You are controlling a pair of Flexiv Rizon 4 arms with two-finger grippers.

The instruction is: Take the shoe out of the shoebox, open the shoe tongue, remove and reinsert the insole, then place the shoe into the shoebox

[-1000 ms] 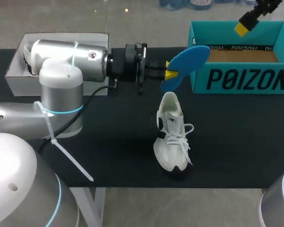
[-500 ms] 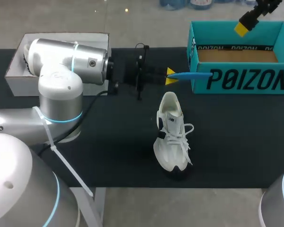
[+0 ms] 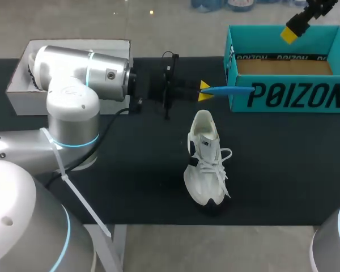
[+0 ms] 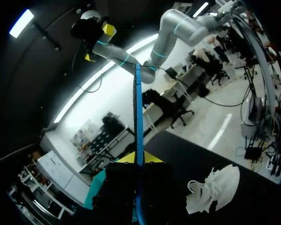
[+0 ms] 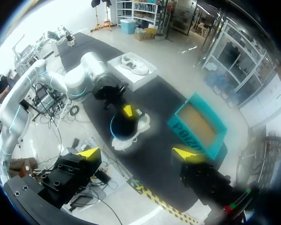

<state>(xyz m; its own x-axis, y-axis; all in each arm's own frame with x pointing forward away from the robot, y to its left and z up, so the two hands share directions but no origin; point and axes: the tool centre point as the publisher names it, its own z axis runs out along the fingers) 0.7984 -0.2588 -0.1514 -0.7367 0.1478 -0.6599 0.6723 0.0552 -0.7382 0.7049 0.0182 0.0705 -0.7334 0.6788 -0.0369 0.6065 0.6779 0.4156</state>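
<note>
Insole (image 3: 232, 89), thin, light and probably floppy, sits pinched at one end in left hand (image 3: 203, 90) over tabletop (image 3: 130, 170), between shoe (image 3: 205, 164) and shoebox (image 3: 289, 96); right hand (image 5: 138, 153) is spread wide, empty.

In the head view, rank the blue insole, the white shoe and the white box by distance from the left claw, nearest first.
1. blue insole: gripped in the left claw.
2. white shoe: apart from the claw, nearer the robot.
3. white box: farthest, at the far left.
</note>
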